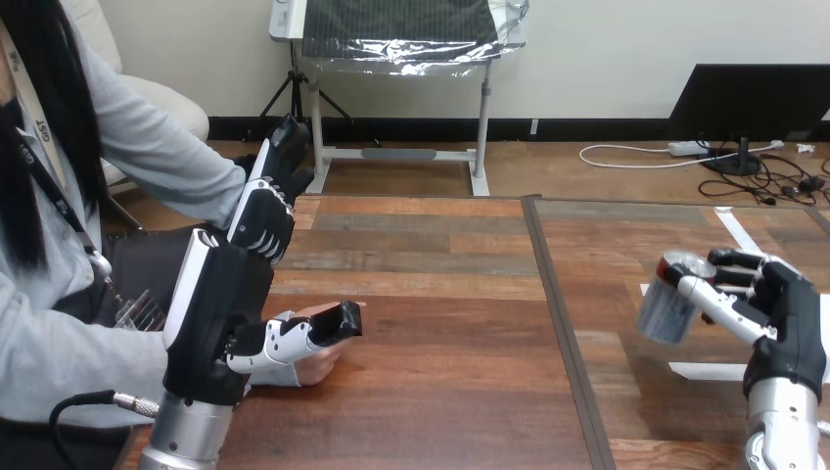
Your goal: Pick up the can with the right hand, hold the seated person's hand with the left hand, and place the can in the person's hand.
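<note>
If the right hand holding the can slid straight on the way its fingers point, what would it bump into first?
Probably nothing soon: the right hand with the can points left over the table. Further along waits the person's hand, though depth is uncertain.

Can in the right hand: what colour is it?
The can has a pale blue-grey side and silvery top; head view shows it best.

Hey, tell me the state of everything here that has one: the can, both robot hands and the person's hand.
can: tilted, gripped at the table's right side, not yet with the person.
right hand: shut on the can.
left hand: lying over the person's hand; whether it grips is unclear.
person's hand: down at the table's left edge, no can in it.
</note>
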